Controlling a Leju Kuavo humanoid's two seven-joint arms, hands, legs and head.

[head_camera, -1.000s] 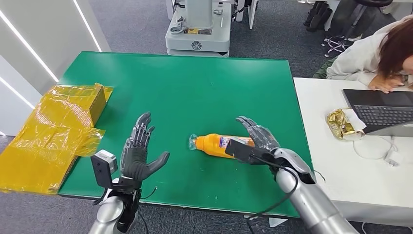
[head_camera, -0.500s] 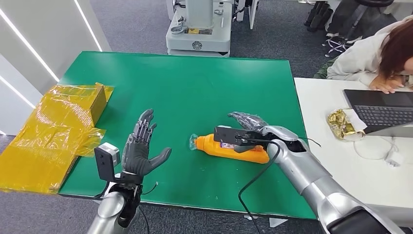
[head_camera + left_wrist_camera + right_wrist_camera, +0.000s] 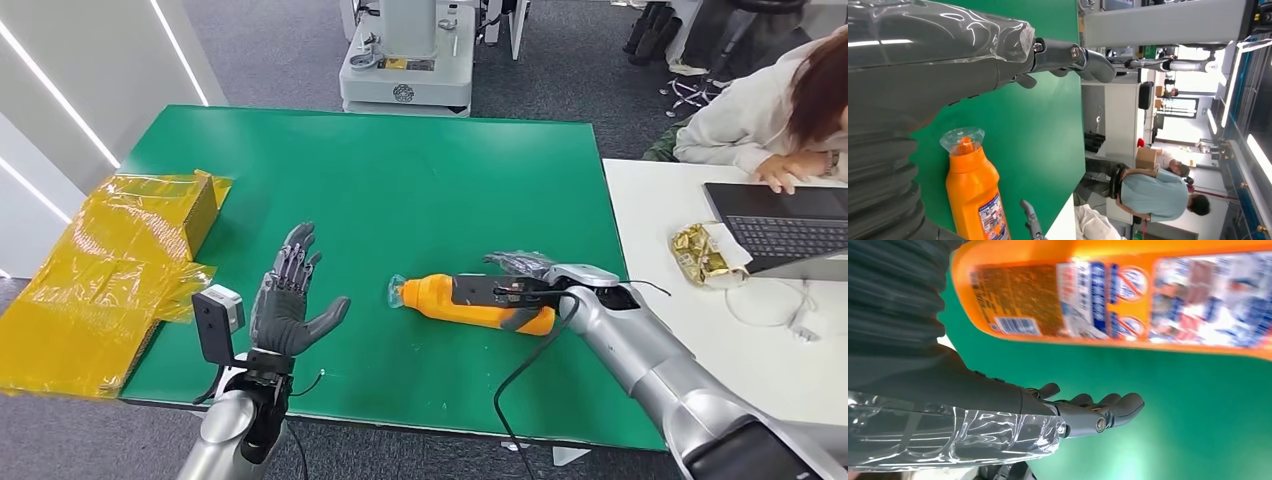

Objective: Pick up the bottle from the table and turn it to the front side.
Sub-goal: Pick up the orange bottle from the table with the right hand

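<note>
You see the orange bottle [image 3: 478, 303] lying on its side on the green table [image 3: 400, 180], a little right of the middle and close to the near edge. Its clear cap [image 3: 396, 292] points toward the left hand, and its base points to the right. In the right wrist view the label [image 3: 1168, 295] of the bottle is visible, with blue and white print, but it is blurred and you cannot read it.

Your right hand [image 3: 520, 280] is at the bottle, over its base half. The fingers [image 3: 515, 262] reach over the far side of the bottle and a dark part of the hand lies across the top of it. In the right wrist view the fingers look stretched, not curled, with green table between them and the bottle, so I cannot tell if the hand really grips the bottle.

Your left hand [image 3: 290, 300] is held up above the table, near its front edge, well apart from the bottle. The thumb is turned toward the bottle, the fingers are spread, and it holds nothing.

On the left of the table there is yellow wrapped packaging [image 3: 110, 270]. At the white desk [image 3: 700, 340] on the right a person [image 3: 770, 110] sits at a laptop [image 3: 780, 225].
</note>
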